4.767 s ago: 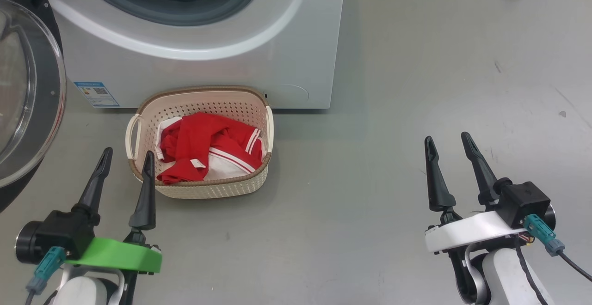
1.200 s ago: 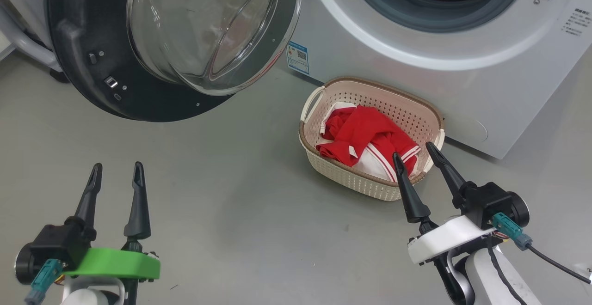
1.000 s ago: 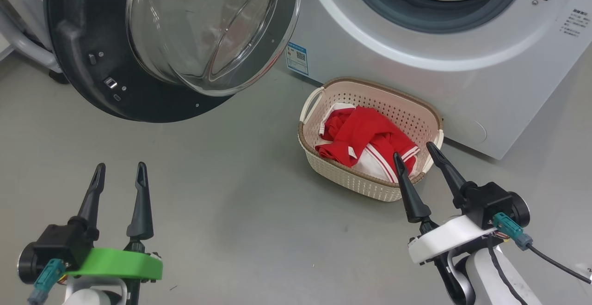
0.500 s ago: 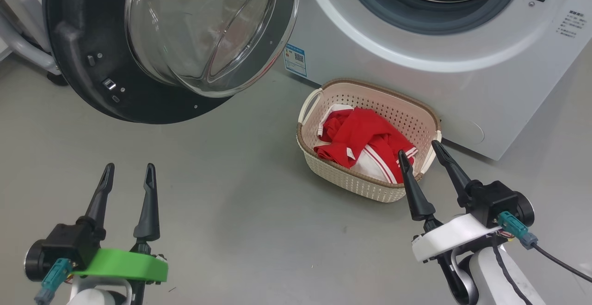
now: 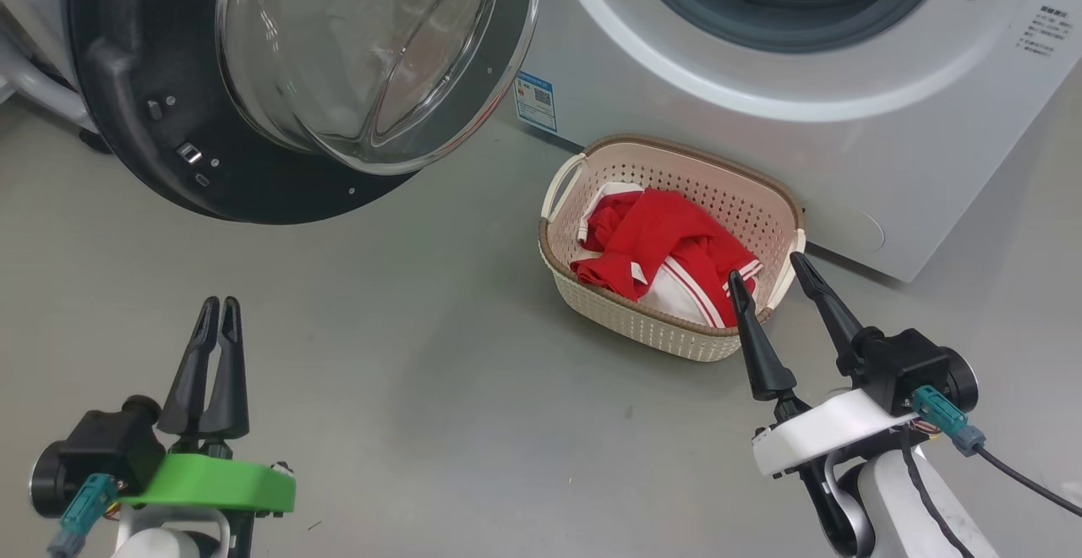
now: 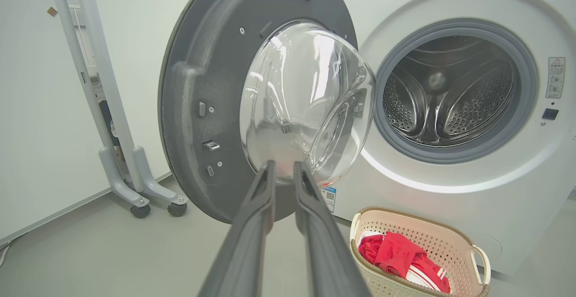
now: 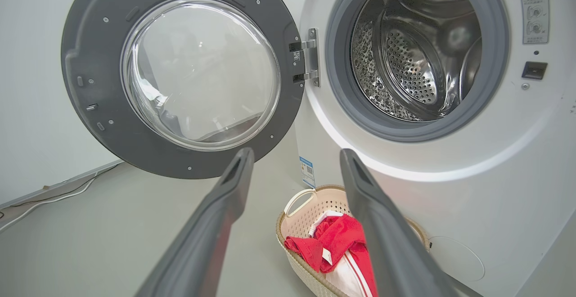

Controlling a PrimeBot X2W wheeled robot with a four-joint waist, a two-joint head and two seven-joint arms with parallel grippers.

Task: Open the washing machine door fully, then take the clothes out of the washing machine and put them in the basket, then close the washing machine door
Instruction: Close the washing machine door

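Head view: the big white washer [image 5: 761,144] stands at the top. Its drum [image 7: 405,54] looks empty in the right wrist view. The door [image 5: 127,144] hangs wide open off to the left, with its glass bowl [image 5: 363,59] bulging out toward the robot. On the floor [image 5: 423,330], just in front of the washer and below its round hole, sits the basket [image 5: 642,325]. The red clothes [image 5: 659,237] lie inside it. So I think just 1 job is left: shut the door.

The left pincer [image 5: 217,304] is held well above the bare floor, well apart from the door. Its 2 fingers are pulled close with a thin gap, and they hold nothing. The right pincer is spread wide and empty [image 5: 765,266]. Its tips show in front of the basket's near side, but I cannot tell how close they are.

What could go wrong? The glass bowl is round and smooth, so a push there could slide off. A push on the dark rim, far from the hinge [image 7: 306,56], looks safer. A soft push may leave the door not clicked shut. The door's low edge may pass close over the basket, and I cannot tell if it clears. If the right arm moves forward, it could bump the basket and tip the clothes out. A finger near the hole could get pinched.
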